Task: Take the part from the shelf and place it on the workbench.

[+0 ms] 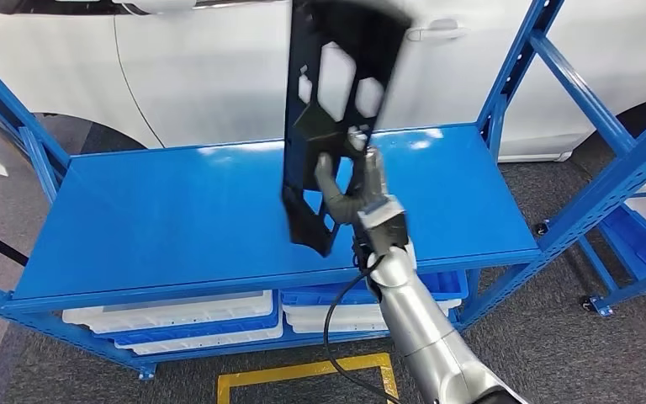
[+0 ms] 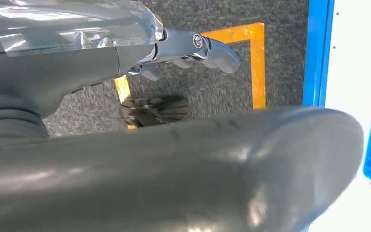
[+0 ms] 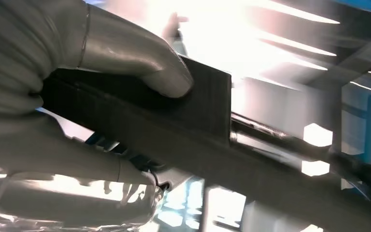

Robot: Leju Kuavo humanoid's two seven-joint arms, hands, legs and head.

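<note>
The black perforated panel [image 1: 336,109] stands nearly upright above the blue shelf [image 1: 177,210], long axis vertical, gripped near its lower end by the right hand [image 1: 349,198]; the left hand [image 2: 193,48] hangs empty, fingers loosely apart.

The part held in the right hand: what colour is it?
Black, clearest in the head view: the part in the right hand.

The black part [image 1: 336,101] runs off the frame at twelve o'clock, its upper end motion-blurred. The right hand [image 1: 349,198] is largely visible at its lower end; glare washes out the right wrist view's background.
</note>
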